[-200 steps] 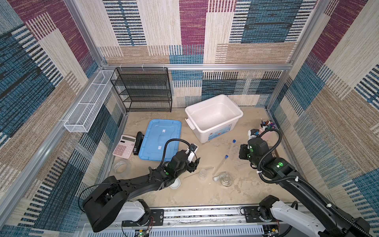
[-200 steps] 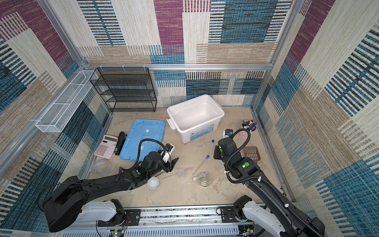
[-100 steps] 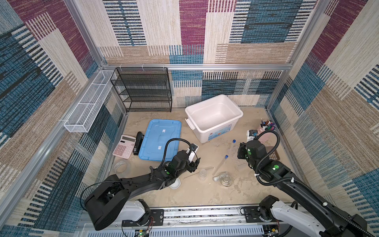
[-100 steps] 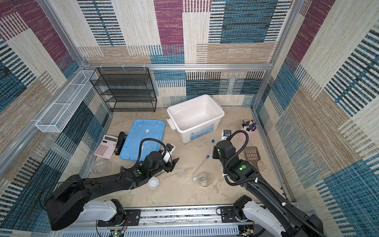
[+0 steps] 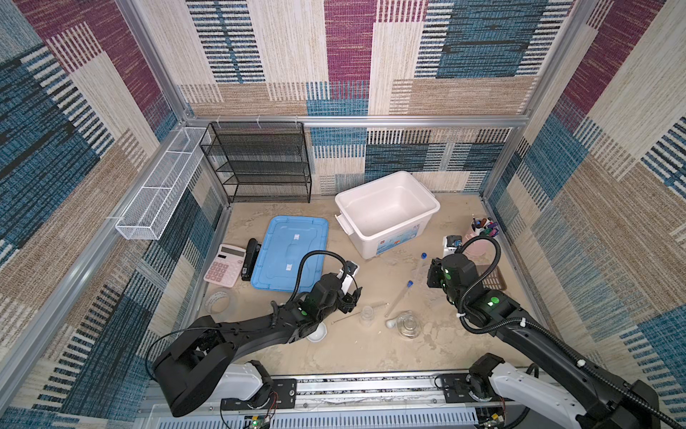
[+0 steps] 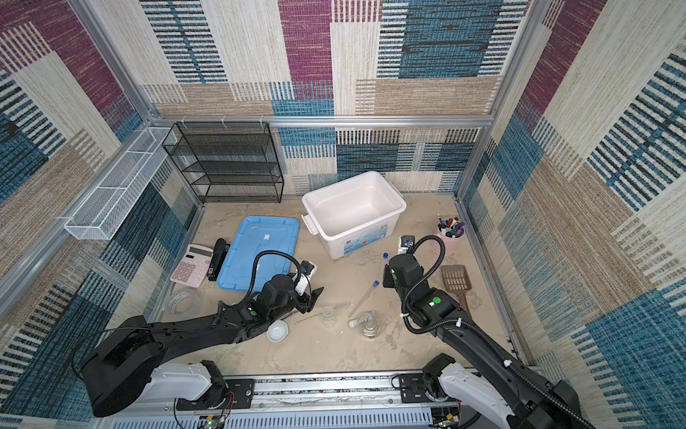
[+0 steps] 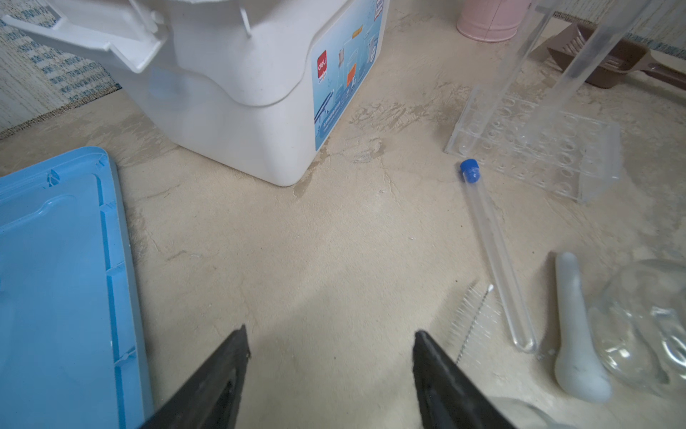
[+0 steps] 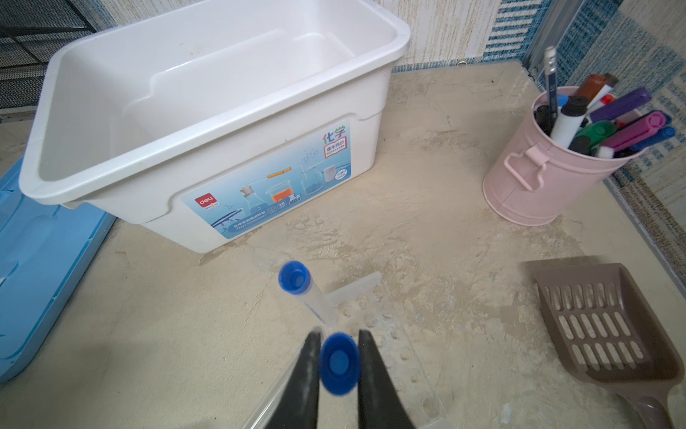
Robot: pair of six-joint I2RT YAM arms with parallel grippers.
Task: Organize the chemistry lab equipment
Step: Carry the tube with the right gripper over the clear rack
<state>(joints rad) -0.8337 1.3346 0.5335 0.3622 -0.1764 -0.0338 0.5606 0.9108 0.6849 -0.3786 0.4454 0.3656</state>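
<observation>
Our right pincer [image 8: 339,334] is clamped on the gripped tube [image 8: 339,366], at or just under its blue cap. It holds the tube upright over the clear rack [image 8: 371,293], which sits on the tabletop [image 7: 334,241] near the labelled side of the white bin [image 8: 208,163]. Whether the tube's lower end is in a hole we cannot tell. The racked tube [image 8: 308,293] stands in the rack on the side nearer the bin, leaning a little. The loose tube [image 7: 497,260] lies flat, farther from the bin than the rack, its cap pointing toward the bin. The wire brush [image 7: 473,323] lies just beside its rounded end, and the flask [image 7: 649,327] is near it. Our left pincer [image 7: 330,330] stands wide open with nothing in it, low over the tabletop, off the bin's corner and apart from the loose tube.

We judge these tubes light, stiff and smooth-walled, so they would slip under a loose hold and may crack under a hard one. The round barrel will roll if nudged from the side. We would take the loose tube across the barrel just under the cap, where the collar stops it sliding through. The jaws should sit square to its length and keep clear of the brush.
</observation>
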